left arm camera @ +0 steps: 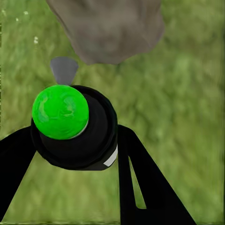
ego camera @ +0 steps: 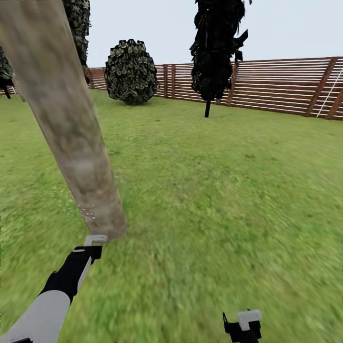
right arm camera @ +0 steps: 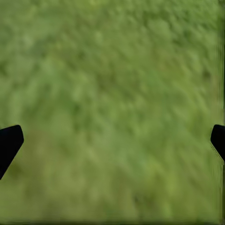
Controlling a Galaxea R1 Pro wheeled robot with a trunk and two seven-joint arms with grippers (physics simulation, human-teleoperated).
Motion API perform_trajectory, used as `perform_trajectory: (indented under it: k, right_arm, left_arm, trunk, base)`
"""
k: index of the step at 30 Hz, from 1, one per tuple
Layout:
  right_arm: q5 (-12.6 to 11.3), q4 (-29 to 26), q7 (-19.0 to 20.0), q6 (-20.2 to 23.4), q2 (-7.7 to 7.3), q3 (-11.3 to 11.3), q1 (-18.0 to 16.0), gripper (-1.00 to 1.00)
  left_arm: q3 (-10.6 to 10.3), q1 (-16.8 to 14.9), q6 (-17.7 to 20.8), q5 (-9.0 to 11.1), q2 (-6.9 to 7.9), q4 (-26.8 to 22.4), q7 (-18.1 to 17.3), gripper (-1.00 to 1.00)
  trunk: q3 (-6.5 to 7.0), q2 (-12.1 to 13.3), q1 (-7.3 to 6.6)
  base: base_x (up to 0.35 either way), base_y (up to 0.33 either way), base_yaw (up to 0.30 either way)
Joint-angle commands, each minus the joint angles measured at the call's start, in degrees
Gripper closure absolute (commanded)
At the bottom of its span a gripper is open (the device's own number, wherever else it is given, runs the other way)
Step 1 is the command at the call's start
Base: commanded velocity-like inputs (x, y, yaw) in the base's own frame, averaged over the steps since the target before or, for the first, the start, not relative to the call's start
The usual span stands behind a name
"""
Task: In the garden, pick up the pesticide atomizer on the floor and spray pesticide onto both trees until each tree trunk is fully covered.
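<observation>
Pesticide atomizer (left arm camera: 70, 124) — clamped in left gripper (left arm camera: 75, 154), nozzle aimed at tree trunk (ego camera: 66, 119) base, close for spraying. Right gripper (right arm camera: 112, 140) — fingers spread, empty, over grass (right arm camera: 112, 70).

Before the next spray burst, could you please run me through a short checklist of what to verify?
1. Left end effector shut on the black atomizer with green round cap: ok.
2. Grey nozzle aimed at the mottled grey-brown tree trunk: ok.
3. White spray specks on the trunk's base: ok; full coverage: cannot tell.
4. Right end effector open over green grass: ok.
5. Second tree sprayed: cannot tell.
</observation>
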Motion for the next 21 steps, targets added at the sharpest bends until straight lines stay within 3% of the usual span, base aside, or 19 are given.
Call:
perform_trajectory:
  k: [1, 3, 9, 17, 21]
  right_arm:
    - [0.0, 0.0, 0.0, 0.0, 0.0, 0.0, 0.0, -1.0]
    - [0.0, 0.0, 0.0, 0.0, 0.0, 0.0, 0.0, -1.0]
    - [0.0, 0.0, 0.0, 0.0, 0.0, 0.0, 0.0, -1.0]
    - [0.0, 0.0, 0.0, 0.0, 0.0, 0.0, 0.0, -1.0]
    - [0.0, 0.0, 0.0, 0.0, 0.0, 0.0, 0.0, -1.0]
  left_arm:
    - [0.3, 0.0, 0.0, 0.0, 0.01, 0.1, 0.1, 1.0]
    - [1.4, 0.1, -0.1, 0.1, -0.1, 0.4, 0.3, 1.0]
    - [1.5, 0.1, -0.1, 0.3, -0.73, 0.4, 0.3, 1.0]
    - [1.6, 0.1, -0.2, 0.2, -0.41, -0.1, 0.3, 1.0]
    - [1.5, 0.0, -0.1, 0.2, -0.56, -0.4, 0.3, 1.0]
  trunk:
    - [0.0, 0.0, 0.0]
    - [0.0, 0.0, 0.0]
    - [0.0, 0.0, 0.0]
    - [0.0, 0.0, 0.0]
    - [0.0, 0.0, 0.0]
  base:
    - [-0.082, -0.273, 0.192]
    - [-0.045, -0.273, 0.248]
    - [-0.001, -0.273, 0.255]
    - [-0.001, -0.273, 0.023]
    - [-0.084, -0.273, 0.186]
